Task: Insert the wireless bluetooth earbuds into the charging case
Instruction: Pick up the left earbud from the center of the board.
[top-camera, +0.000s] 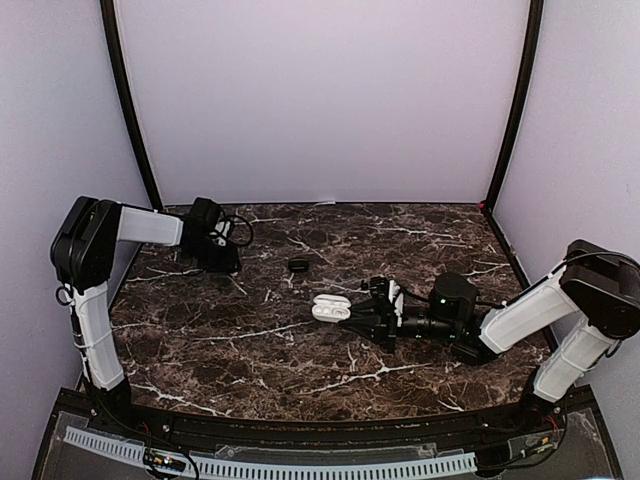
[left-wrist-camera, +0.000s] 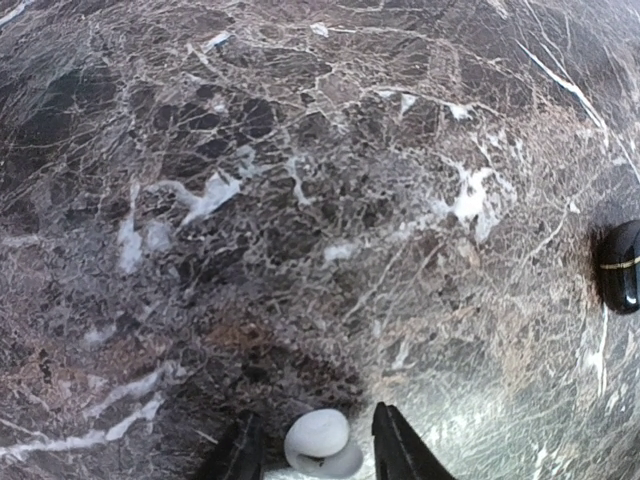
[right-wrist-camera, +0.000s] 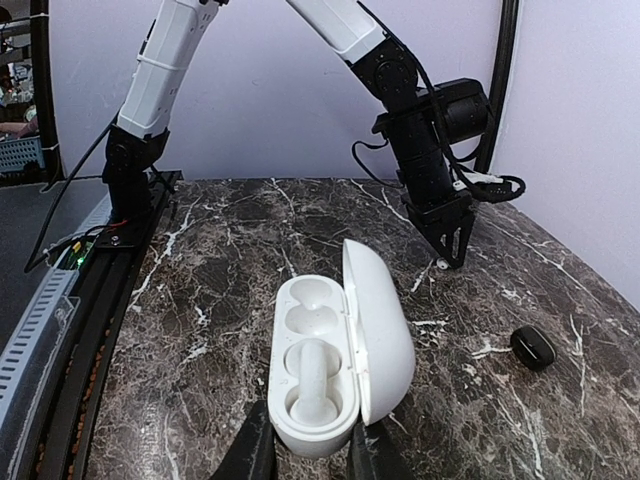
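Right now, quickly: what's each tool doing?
Left tool: open, jaws either side of a white earbud, not yet gripping.
Right tool: closed on the open white charging case.

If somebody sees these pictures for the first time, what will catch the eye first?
The open white case, mid-table, stands out against the dark marble table; the right pincer grips its near end. At the far left, the left pincer straddles a white earbud. A small black case lies apart, between the two.
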